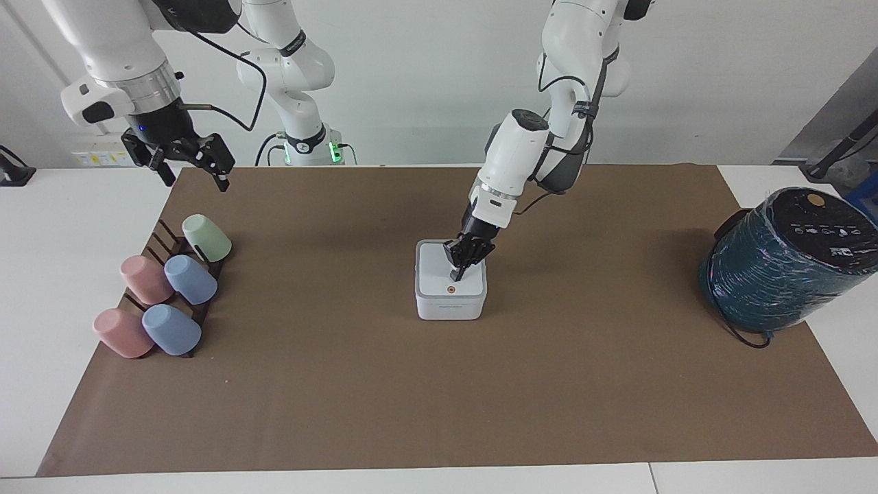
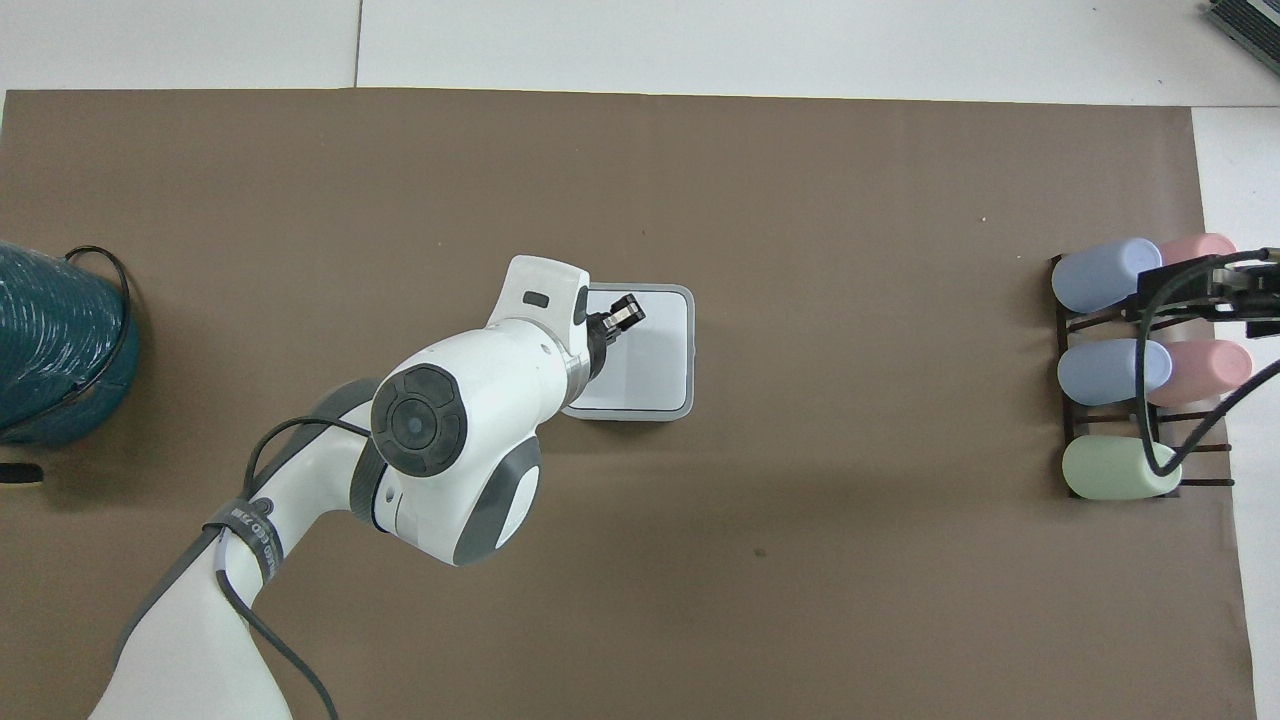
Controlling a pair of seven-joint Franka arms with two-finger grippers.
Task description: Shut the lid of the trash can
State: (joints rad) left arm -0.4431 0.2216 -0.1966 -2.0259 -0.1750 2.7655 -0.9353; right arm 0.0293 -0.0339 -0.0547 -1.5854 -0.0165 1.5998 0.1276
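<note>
The small white trash can (image 1: pixel 451 308) stands in the middle of the brown mat, also in the overhead view (image 2: pixel 684 352). Its white lid (image 1: pixel 434 273) lies flat and closed on top, orange dot showing (image 1: pixel 451 289); it shows from above too (image 2: pixel 655 365). My left gripper (image 1: pixel 456 276) is shut, its tips pressing down on the lid just nearer the robots than the dot; from above it (image 2: pixel 626 314) covers part of the lid. My right gripper (image 1: pixel 193 173) is open and waits in the air above the mat's corner near the cup rack.
A dark rack (image 1: pixel 159 237) with several pastel cups lying on it sits at the right arm's end of the table (image 2: pixel 1130 372). A large teal wrapped cylinder (image 1: pixel 789 261) with a black cable stands at the left arm's end (image 2: pixel 55 350).
</note>
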